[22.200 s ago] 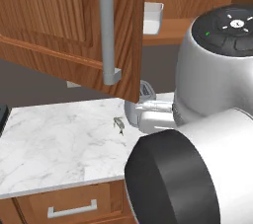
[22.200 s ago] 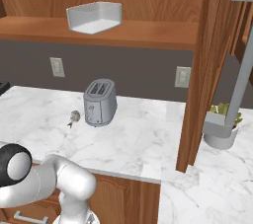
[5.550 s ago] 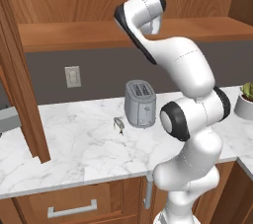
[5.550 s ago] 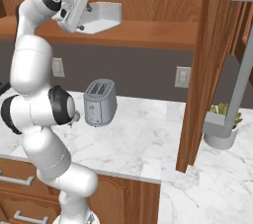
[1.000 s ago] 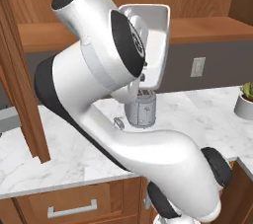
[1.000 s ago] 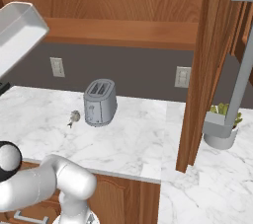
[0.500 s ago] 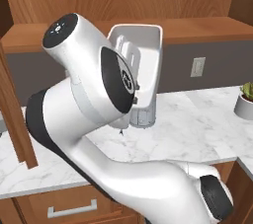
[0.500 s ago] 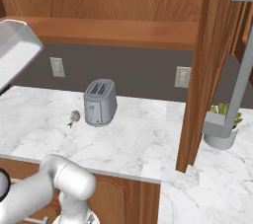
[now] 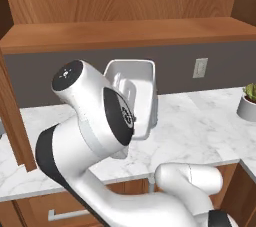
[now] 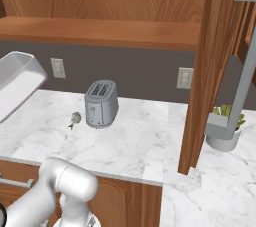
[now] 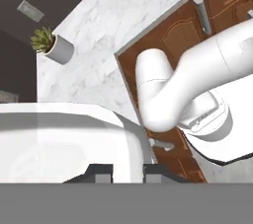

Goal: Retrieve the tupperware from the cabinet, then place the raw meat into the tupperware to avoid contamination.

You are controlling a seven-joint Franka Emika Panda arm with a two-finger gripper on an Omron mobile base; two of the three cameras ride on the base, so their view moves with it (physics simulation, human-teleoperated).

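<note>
1. Gripper is pinched shut on the tub's rim; in the hand view its two dark tips sit close together at the bottom, with the white wall of the tub running between them.
2. Tub hangs in the air, clear of the shelf and the counter, tipped on its side so its open mouth faces the left base camera; the arm's big white joint covers its lower left part.
3. From the right base view, the tub shows at the left edge, tilted, above the counter's left end.
4. Meat lies on the marble counter, just left of the toaster and apart from it.
5. Toaster stands upright toward the back of the counter, between two wall outlets.
6. Cabinet shelf runs above the dark backsplash, with wood panelling behind it.
7. Open cabinet door stands edge-on at the right, its grey bar handle beside it.
8. Potted plant sits on the counter behind that door; the left base view has it at the far right edge.
9. Second outlet is on the backsplash right of the tub.
10. Drawer handle shows below the counter's front edge.
</note>
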